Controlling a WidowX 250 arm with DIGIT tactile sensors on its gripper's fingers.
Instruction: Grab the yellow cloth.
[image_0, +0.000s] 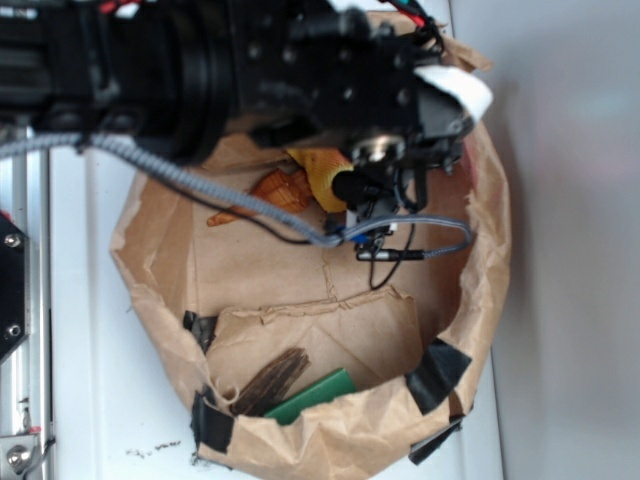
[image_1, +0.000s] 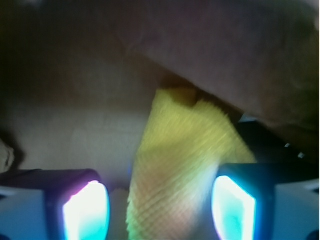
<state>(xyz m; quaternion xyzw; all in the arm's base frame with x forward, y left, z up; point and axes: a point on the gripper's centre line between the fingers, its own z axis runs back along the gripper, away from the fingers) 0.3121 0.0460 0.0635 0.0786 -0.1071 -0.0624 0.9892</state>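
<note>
The yellow cloth (image_1: 185, 165) lies on the floor of the paper bag (image_0: 470, 300), close under its far wall. In the wrist view it runs lengthwise straight ahead between the fingers (image_1: 85, 215). The gripper (image_1: 159, 212) is spread apart, straddling the cloth's near end; whether the tips touch it, blur hides. An orange shell (image_0: 280, 190) sits just beside.

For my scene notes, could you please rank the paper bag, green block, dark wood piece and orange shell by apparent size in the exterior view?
1. paper bag
2. dark wood piece and green block, too alike to separate
3. orange shell, partly hidden by the arm, so unsure
</note>
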